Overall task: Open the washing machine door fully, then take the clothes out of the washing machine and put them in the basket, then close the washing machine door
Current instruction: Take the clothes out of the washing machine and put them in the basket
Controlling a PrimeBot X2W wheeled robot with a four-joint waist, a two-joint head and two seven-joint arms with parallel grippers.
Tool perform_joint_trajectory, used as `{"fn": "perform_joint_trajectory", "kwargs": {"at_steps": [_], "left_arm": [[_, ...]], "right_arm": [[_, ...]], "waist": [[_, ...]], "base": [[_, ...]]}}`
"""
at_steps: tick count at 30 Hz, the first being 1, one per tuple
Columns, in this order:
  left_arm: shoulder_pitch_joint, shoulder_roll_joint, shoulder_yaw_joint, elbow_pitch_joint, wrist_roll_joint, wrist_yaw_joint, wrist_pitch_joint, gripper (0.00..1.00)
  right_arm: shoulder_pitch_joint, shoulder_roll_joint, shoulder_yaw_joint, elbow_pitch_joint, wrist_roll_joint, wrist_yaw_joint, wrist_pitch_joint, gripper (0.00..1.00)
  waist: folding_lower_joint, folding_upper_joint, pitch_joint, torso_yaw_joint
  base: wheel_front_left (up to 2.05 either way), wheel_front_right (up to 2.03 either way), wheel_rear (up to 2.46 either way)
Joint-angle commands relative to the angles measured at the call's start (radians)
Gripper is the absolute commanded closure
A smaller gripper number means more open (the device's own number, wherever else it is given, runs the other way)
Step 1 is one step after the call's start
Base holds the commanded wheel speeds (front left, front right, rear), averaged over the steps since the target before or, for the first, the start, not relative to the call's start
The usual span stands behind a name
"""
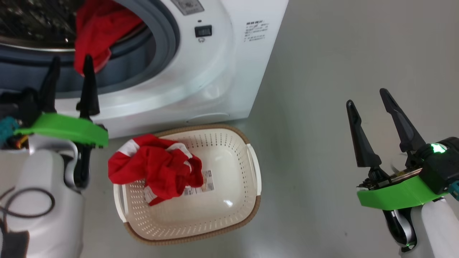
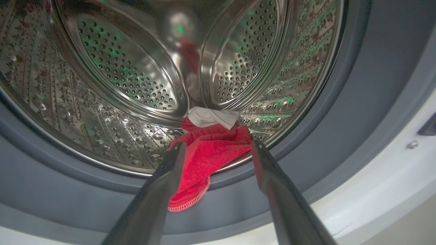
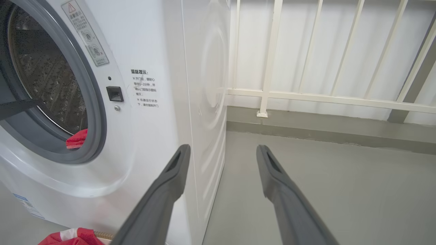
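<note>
The white washing machine (image 1: 215, 71) stands with its mouth open; the washing machine door is out of view. One piece of the red clothes (image 1: 96, 32) hangs from the steel drum (image 2: 112, 78) over the grey gasket (image 2: 61, 190). My left gripper (image 1: 71, 59) is open just in front of that hanging piece (image 2: 207, 153), its fingers on either side of it and not touching it. More of the red and white clothes (image 1: 157, 168) lie in the cream basket (image 1: 222, 143) on the floor below the machine. My right gripper (image 1: 366, 96) is open and empty, well to the right of the basket.
Grey floor (image 1: 340, 53) stretches to the right of the machine and the basket. A white railing (image 3: 306, 97) runs along the wall behind the machine. A black cable loop (image 1: 28, 202) lies on my left forearm.
</note>
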Motion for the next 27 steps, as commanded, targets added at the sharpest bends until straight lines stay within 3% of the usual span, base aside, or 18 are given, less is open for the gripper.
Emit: {"fn": "perform_joint_trajectory", "kwargs": {"at_steps": [1,8,17,27], "left_arm": [[-0.026,0.040,0.022,-0.016,0.008,-0.006,-0.009,0.00],[-0.203,0.062,0.023,0.097,0.022,-0.006,-0.009,0.00],[-0.400,0.095,-0.027,0.344,-0.003,-0.006,0.003,0.00],[-0.526,0.172,-0.079,0.560,0.020,0.009,0.130,0.00]], "right_arm": [[-0.015,-0.011,0.016,-0.029,0.000,0.003,-0.006,0.00],[-0.046,-0.022,0.023,-0.045,-0.002,0.003,-0.006,0.00],[-0.081,-0.031,0.030,-0.055,-0.005,0.003,-0.006,0.00],[-0.099,-0.020,0.074,-0.052,0.009,0.003,-0.006,0.00]], "waist": [[0.0000,-0.0001,0.065,0.003],[0.0000,-0.0001,0.153,-0.003],[0.0000,-0.0001,0.204,-0.033],[0.0000,-0.0001,0.216,-0.078]], "base": [[0.00,0.00,0.00],[0.00,0.00,0.00],[0.00,0.00,0.00],[0.00,0.00,0.00]]}}
